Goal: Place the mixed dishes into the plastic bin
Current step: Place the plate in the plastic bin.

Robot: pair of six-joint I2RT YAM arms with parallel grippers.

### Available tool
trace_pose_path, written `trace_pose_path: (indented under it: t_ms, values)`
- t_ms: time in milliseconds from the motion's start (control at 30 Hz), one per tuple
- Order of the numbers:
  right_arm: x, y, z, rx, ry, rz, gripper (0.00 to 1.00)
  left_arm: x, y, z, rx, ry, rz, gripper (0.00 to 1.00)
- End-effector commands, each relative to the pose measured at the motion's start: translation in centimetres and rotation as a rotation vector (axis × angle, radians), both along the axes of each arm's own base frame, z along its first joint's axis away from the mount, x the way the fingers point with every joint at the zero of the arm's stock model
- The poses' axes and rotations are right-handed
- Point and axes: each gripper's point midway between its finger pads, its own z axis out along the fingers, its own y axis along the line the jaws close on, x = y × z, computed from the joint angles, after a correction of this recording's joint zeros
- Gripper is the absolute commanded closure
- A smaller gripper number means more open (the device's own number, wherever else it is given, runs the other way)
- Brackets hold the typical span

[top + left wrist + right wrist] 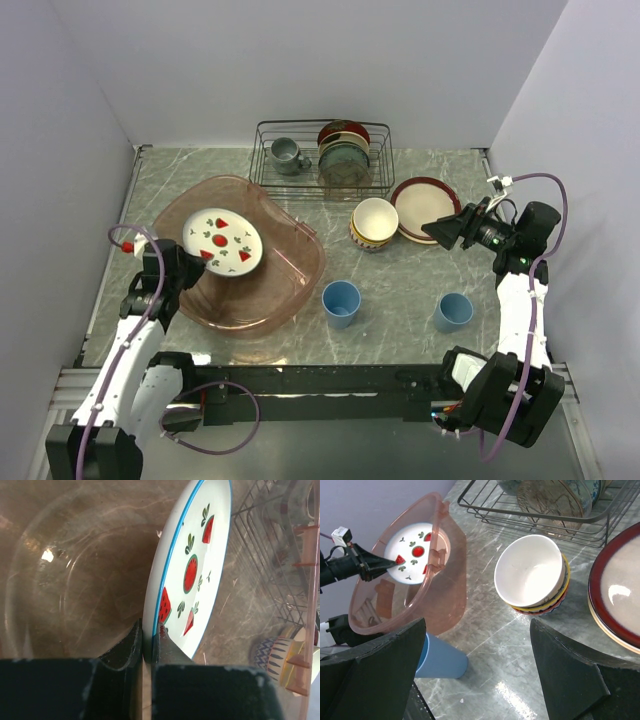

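Watermelon-print plate (222,241) sits pinched in left gripper (205,257) over plastic bin (300,272); right gripper (435,232) gapes empty near bowls (375,222).

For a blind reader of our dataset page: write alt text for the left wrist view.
The left arm's two dark fingers pinch the rim of the watermelon-print white plate, blue-edged, over the floor of the translucent plastic bin. Through the bin's pinkish wall on the right, the wire rack and stacked bowls show blurred.
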Motion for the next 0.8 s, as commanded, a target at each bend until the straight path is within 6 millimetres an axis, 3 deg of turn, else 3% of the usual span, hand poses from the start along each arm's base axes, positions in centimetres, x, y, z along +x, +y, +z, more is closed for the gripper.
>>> trace_pose_path:
  t_ms: [0,333,533,767]
  values:
    - [0.3,-0.4,0.1,-0.016,-0.017,-0.013,0.08,3.4,-1.1,5.4,-0.092,-0.233,-0.036,0.99]
    - [0.4,-0.4,0.1,-0.015,-0.018,-0.012,0.08,4.3,-1.1,3.6,-0.117,-0.2,-0.037,0.99]
    - [0.3,-0.3,0.1,-0.012,-0.017,-0.008,0.08,4.8,0.0,2.7,-0.119,-0.181,-0.004,0.99]
    - [0.2,-0.3,0.2,-0.012,-0.021,-0.005,0.08,5.1,0.3,1.8,-0.114,-0.152,-0.003,0.92]
